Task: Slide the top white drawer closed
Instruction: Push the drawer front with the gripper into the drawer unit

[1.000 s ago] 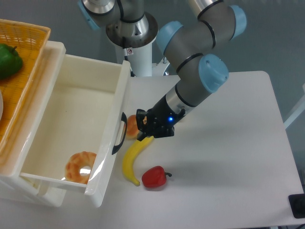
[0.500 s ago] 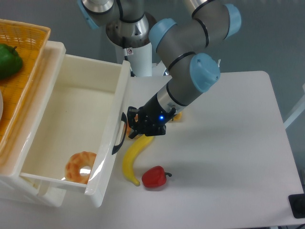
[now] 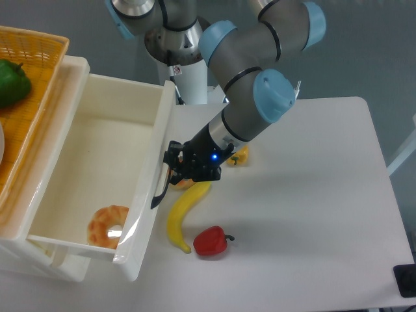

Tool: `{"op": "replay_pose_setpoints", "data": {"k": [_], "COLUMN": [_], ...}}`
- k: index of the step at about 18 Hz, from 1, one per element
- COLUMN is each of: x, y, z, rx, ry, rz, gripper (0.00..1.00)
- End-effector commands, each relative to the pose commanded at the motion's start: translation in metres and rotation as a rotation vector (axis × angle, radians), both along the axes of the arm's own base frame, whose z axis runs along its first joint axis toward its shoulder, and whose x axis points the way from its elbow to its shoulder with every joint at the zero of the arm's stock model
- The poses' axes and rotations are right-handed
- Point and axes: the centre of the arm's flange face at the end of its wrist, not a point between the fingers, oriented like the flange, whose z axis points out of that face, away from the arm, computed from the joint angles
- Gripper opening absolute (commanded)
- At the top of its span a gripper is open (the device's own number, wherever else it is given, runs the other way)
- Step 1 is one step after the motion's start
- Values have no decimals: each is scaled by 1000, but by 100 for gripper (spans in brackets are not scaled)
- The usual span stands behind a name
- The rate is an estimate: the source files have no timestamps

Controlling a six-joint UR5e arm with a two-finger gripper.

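The top white drawer [image 3: 104,140] stands pulled far out of the cabinet at the left, its inside open to view. Its curved black handle [image 3: 160,188] sits on the front panel, which faces right. My gripper [image 3: 174,166] comes in from the right and its dark fingertips rest against the front panel at the handle's upper end. The black fingers merge with the handle, so their spacing is unclear. A glazed doughnut [image 3: 108,225] lies in the drawer's near corner.
On the table just right of the drawer front lie a yellow banana [image 3: 183,213], a red pepper [image 3: 210,241] and small orange items [image 3: 238,156]. An orange wicker basket [image 3: 29,91] with a green pepper [image 3: 12,81] sits on the cabinet. The lower drawer [image 3: 45,262] shows below.
My gripper has moved left from beside the banana to the drawer front. The front panel has shifted slightly left with it.
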Motion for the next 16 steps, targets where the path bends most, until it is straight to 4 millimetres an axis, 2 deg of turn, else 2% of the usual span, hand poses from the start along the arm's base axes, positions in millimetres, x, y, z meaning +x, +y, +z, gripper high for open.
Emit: {"op": "replay_pose_setpoints", "data": {"k": [16], "x": [39], "y": [23], "z": [8], "rx": [-2], "ry": [-12], "rz": [-47], "gripper": [0]}}
